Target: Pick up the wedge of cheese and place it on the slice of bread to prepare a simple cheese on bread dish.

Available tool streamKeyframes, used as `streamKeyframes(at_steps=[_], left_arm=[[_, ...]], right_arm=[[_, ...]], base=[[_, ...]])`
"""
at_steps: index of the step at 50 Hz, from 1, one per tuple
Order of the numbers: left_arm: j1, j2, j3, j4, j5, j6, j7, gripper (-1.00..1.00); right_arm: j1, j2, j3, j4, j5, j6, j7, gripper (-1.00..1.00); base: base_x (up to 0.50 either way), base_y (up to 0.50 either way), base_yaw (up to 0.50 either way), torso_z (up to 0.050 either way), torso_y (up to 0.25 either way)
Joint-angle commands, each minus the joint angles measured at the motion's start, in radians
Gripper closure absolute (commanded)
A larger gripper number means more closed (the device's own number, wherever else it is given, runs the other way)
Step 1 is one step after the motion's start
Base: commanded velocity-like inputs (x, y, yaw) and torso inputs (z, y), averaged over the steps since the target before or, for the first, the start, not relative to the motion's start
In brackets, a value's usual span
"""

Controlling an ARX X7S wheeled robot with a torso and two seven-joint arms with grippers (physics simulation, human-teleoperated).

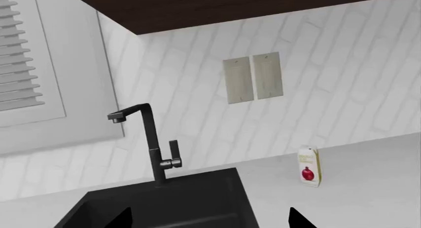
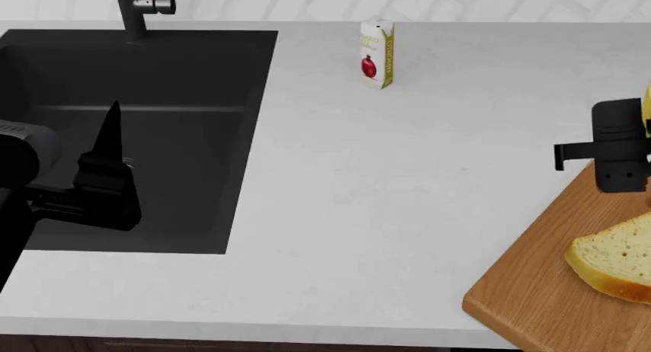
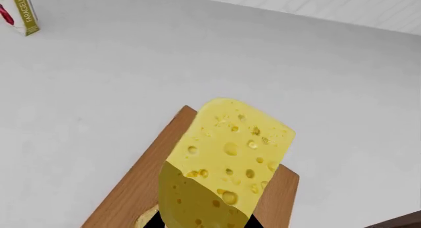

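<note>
Fingers on my right gripper [image 2: 623, 155] grasp the wedge of cheese [image 3: 227, 161], though their tips hide beneath it in the right wrist view. It hangs above the cutting board [image 2: 529, 291] at the desk's [image 2: 407, 200] front right corner, short of the slice of bread [image 2: 615, 264] nearer the front edge. I judge I should carry it toward that edge, centre it over the crumb, lower until it touches, then release. My left gripper's [image 1: 207, 219] fingers sit spread, holding nothing, over the sink [image 2: 234, 139] at the rear left.
</note>
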Motion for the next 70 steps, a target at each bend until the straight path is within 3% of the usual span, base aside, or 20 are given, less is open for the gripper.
streamKeyframes(at_steps=[1,13,70], left_arm=[[-0.002,-0.001,-0.002,0.000,-0.008,-0.003,-0.003,-1.00],[-0.002,-0.004,0.000,-0.009,-0.018,0.001,0.000,-1.00],[-0.010,-0.014,0.003,-0.014,-0.045,-0.013,-0.036,-1.00]], right_arm=[[-0.012,0.043,0.009,-0.073,0.043,0.014,0.045,1.00],[-0.038,0.086,0.008,-0.123,0.075,-0.011,0.100,1.00],[-0.186,0.057,-0.015,-0.088,-0.052,-0.112,-0.058,1.00]], base=[[0.00,0.00,0.00,0.000,0.000],[0.00,0.00,0.00,0.000,0.001],[0.00,0.00,0.00,0.000,0.000]])
